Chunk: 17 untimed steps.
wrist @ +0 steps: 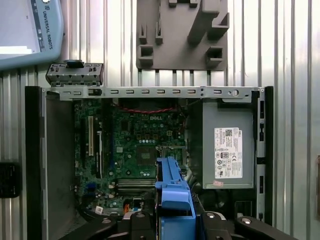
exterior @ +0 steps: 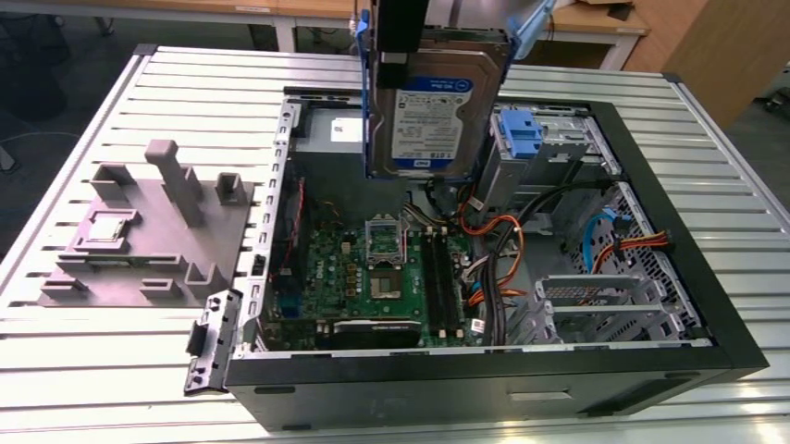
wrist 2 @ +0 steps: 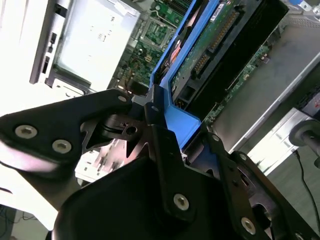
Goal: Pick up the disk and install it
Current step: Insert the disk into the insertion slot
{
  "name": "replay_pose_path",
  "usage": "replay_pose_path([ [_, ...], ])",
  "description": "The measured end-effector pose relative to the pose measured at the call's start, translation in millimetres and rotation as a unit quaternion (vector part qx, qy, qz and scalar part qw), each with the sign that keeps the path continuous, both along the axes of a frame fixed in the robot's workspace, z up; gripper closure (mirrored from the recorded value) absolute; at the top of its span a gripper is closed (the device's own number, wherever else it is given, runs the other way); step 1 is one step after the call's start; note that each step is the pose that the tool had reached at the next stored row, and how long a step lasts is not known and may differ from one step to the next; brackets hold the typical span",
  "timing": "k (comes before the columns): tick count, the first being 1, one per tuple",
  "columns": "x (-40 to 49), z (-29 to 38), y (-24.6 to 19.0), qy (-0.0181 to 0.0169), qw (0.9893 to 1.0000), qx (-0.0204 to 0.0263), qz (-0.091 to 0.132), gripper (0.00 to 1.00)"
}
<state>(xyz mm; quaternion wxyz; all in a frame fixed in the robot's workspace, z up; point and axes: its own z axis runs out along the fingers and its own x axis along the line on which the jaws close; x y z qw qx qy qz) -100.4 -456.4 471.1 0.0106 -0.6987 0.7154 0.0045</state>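
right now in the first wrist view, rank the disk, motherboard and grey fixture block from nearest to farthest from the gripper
1. the disk, clamped in the gripper.
2. motherboard, inside the open case.
3. grey fixture block, outside the case on the slatted table.

Illumination is diffuse and comes from overhead. In the exterior view the ribbed counter reflects brightly, while the interior of the computer case below the jaws stays darker; shadows are soft-edged. In the second wrist view the area beside the jaws is overexposed: the power-supply box washes out to near white, and the black linkage behind the jaws carries a pale pink sheen. In the first wrist view the disk clamped in the jaws has deep shadow around it, and the counter ribs show striped glare.
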Motion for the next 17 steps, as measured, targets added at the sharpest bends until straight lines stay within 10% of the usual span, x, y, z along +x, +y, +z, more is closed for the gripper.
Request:
replay_pose_path([
  [13,24.2,-0.2,-3.9,0.0064,1.0000,-0.0002,0.000,0.63],
  [17,24.2,-0.5,-11.5,0.0064,1.0000,-0.0002,0.000,0.63],
])
